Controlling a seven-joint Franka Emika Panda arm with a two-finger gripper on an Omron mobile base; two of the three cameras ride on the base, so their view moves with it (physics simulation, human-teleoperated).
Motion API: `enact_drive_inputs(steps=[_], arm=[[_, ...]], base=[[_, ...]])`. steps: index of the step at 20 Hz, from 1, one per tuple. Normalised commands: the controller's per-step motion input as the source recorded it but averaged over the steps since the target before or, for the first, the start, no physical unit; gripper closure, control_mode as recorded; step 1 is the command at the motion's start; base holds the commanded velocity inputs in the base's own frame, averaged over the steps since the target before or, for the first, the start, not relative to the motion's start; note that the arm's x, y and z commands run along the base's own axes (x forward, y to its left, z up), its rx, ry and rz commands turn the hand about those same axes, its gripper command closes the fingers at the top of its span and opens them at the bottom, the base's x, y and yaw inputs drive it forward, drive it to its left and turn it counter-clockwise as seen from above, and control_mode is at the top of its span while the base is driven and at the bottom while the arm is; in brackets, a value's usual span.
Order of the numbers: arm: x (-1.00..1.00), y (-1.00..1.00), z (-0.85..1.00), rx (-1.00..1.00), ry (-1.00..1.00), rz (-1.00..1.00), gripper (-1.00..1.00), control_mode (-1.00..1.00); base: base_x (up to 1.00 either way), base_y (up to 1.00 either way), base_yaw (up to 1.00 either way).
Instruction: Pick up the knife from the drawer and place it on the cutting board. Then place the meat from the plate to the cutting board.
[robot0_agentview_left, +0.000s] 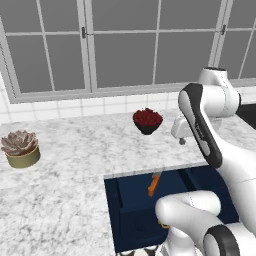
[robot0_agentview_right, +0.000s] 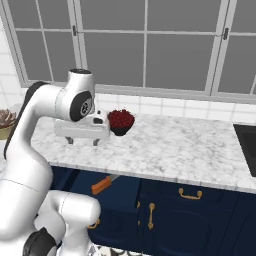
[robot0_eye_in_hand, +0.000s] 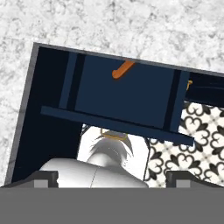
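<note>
The navy drawer (robot0_agentview_left: 132, 207) stands pulled out under the marble counter (robot0_agentview_left: 75, 200). Inside it lies the knife (robot0_agentview_left: 154, 184), its orange handle (robot0_agentview_right: 101, 185) toward the front and its grey blade tucked under the counter edge. From the hand view I look down into the drawer (robot0_eye_in_hand: 127, 94) and see the knife handle (robot0_eye_in_hand: 122, 69) at its far side. My gripper (robot0_agentview_right: 83, 142) hangs open above the counter edge, over the drawer, with nothing between its fingers (robot0_eye_in_hand: 177, 177). The cutting board, plate and meat are out of view.
A dark bowl of red stuff (robot0_agentview_left: 147, 120) sits on the counter just behind the gripper. A potted succulent (robot0_agentview_left: 20, 148) stands at the far left. A black cooktop (robot0_agentview_right: 247, 145) lies to the right. Navy cabinet fronts with brass handles (robot0_agentview_right: 189, 194) flank the drawer.
</note>
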Motion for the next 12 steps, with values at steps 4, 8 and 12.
enact_drive_inputs(steps=[4,8,12], arm=[[-0.41,-0.03,-0.05,0.0,0.01,0.05,-1.0,-1.0],[-0.33,0.0,-0.17,0.0,0.04,0.05,-1.0,-1.0],[-0.07,0.0,-0.05,0.0,0.02,0.01,-1.0,1.0]], base=[[0.0,0.0,0.0],[0.0,0.0,0.0],[0.0,0.0,0.0]])
